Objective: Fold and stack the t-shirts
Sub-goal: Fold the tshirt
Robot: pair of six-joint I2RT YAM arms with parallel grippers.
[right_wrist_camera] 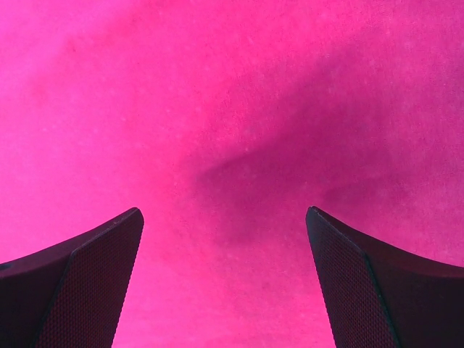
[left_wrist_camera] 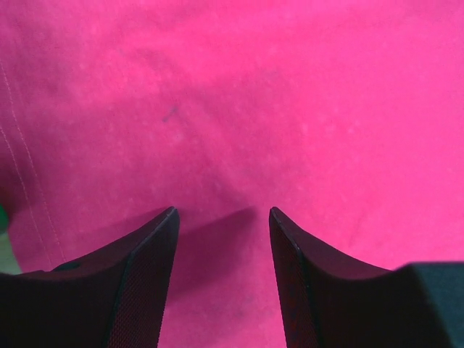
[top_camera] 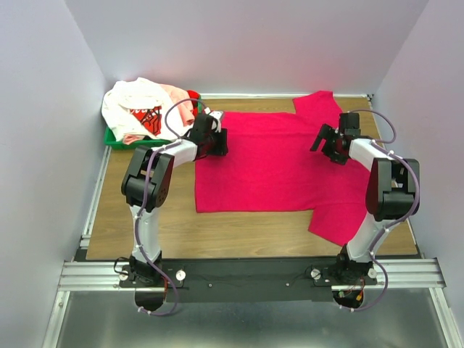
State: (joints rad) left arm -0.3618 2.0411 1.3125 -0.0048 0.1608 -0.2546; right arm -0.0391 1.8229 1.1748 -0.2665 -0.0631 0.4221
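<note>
A plain magenta-red t-shirt [top_camera: 275,163] lies spread flat across the table, sleeves at the far right and near right. My left gripper [top_camera: 215,135] hangs over its left hem, open, with only cloth [left_wrist_camera: 239,109] showing between the fingers. Over the shirt's right part, my right gripper [top_camera: 324,141] stands wide open above bare cloth [right_wrist_camera: 225,130]. A white t-shirt with a red graphic [top_camera: 138,109], a pale pink one [top_camera: 176,96] and a bit of red cloth [top_camera: 193,95] are heaped in the green tray at the far left.
The green tray [top_camera: 116,139] sits at the table's far left corner, next to the left wall. Bare wood [top_camera: 239,232] shows in front of the shirt. A metal rail [top_camera: 254,272] runs along the near edge.
</note>
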